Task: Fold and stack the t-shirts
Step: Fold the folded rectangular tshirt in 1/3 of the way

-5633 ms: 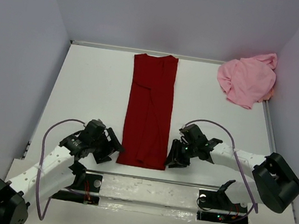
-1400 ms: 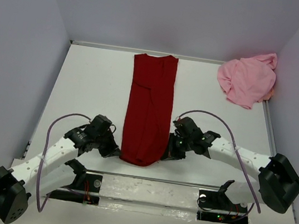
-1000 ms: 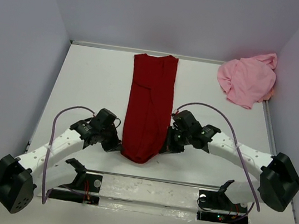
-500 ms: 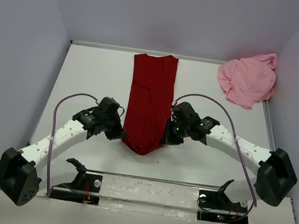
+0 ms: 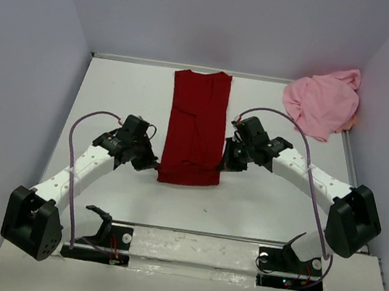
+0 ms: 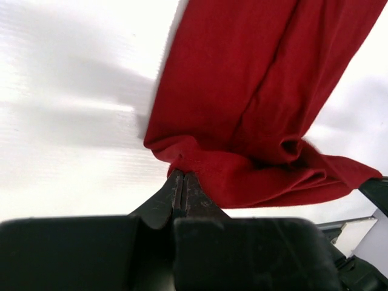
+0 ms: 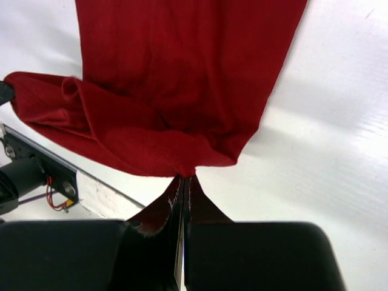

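Observation:
The dark red t-shirt (image 5: 197, 120) lies as a long narrow strip up the middle of the table, its near end lifted and doubling back over itself. My left gripper (image 5: 153, 166) is shut on the near left corner of the red t-shirt (image 6: 242, 121). My right gripper (image 5: 223, 166) is shut on the near right corner of that red t-shirt (image 7: 176, 79). In both wrist views the cloth bunches right at the closed fingertips. The light pink t-shirt (image 5: 323, 102) sits crumpled in the far right corner, away from both grippers.
White walls close the table (image 5: 113, 104) on the left, back and right. The arm bases and a white rail (image 5: 194, 244) run along the near edge. Cables (image 5: 78, 143) loop over both arms.
Both grippers, shut on the red shirt's near corners, have lifted them and carried them away from the bases, so the strip's near end now folds back over the rest.

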Available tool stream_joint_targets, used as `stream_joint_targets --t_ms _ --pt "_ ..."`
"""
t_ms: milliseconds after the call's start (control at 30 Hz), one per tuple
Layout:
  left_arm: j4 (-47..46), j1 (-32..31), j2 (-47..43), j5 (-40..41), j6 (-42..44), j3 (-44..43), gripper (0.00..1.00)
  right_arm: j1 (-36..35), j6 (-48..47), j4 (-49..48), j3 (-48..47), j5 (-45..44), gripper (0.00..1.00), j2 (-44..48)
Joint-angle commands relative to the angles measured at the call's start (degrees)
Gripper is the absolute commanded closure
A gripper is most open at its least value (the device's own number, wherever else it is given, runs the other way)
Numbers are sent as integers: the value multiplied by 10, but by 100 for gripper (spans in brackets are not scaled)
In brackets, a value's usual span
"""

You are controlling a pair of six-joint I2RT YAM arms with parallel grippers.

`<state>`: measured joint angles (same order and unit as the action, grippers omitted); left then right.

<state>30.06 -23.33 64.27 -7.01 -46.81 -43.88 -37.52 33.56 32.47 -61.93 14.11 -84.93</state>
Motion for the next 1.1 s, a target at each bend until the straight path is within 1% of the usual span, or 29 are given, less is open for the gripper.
stream_joint_targets --t_ms 0,200,667,867,1067 --pt "1 24 5 6 47 -34 100 14 -38 1 -46 -2 100 -15" --pt "-1 61 21 1 78 -53 100 24 -49 0 -79 1 100 -43" --pt "-26 67 85 -23 109 -105 100 35 -61 0 -121 1 100 -81" --pt "-18 68 119 -12 131 -161 100 40 -65 0 -144 0 100 -96" --pt "-17 73 147 -11 140 -195 100 51 -70 1 -164 2 100 -104"
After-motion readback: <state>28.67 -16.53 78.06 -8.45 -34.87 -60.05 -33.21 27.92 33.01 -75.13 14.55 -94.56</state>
